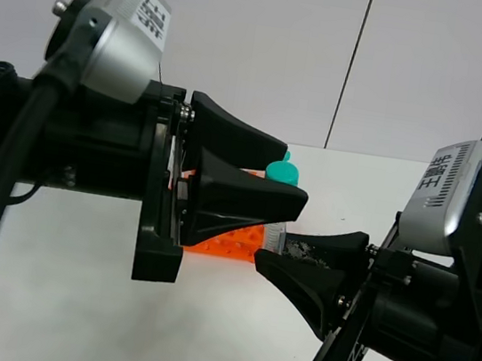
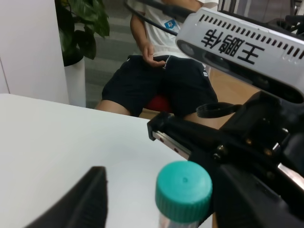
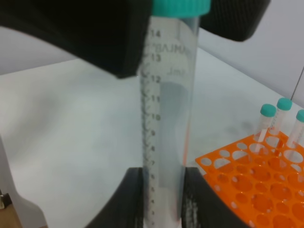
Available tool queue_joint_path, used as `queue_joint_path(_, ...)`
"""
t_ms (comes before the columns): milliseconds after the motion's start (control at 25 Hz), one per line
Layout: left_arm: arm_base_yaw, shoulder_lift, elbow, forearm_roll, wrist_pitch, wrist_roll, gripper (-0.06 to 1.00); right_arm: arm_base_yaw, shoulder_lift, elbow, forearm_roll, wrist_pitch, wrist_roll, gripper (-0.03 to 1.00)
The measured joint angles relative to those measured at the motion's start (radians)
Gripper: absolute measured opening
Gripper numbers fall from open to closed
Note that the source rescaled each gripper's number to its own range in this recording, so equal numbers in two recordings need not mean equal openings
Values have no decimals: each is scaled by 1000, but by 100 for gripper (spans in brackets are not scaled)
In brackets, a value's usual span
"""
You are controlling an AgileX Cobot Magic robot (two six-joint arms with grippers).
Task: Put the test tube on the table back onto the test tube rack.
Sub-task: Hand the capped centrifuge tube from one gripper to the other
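Orange test tube rack [image 1: 223, 243] sits mid-frame on the white bench [image 1: 74, 283] in the high view, partly hidden by the arms. The test tube [image 1: 283, 171] is off the bench, upright between them, and the right claw [image 1: 272, 249] is clamped on its lower body.

Left wrist view: the left claw [image 2: 159, 185] stands apart either side of the teal cap [image 2: 184, 190], with a gap showing at lower left.

Right wrist view: the rack is at lower right, with three capped tubes [image 3: 284, 118] seated.

Assessment: pickup done; transfer and insertion remain.
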Motion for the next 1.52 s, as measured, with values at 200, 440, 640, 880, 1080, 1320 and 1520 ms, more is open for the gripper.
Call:
queue_joint_path(200,0,0,0,0,6,17,2,0,0,0,10,0,0,0)
queue_joint_path(440,-1,0,0,0,9,13,0,0,0,0,12,0,0,0)
queue_joint_path(640,-1,1,-14,7,8,-1,0,0,0,0,15,-11,0,0)
queue_joint_path(880,-1,2,-31,12,6,-6,0,0,0,-3,16,-27,1,1)
queue_joint_path(1080,-1,2,-31,15,5,-6,0,0,0,-3,18,-28,3,4)
queue_joint_path(1320,-1,1,-33,10,-17,-9,0,0,0,-3,18,-23,5,18)
queue_joint_path(1520,-1,1,-34,4,-46,-9,0,0,0,-1,18,-17,12,85)
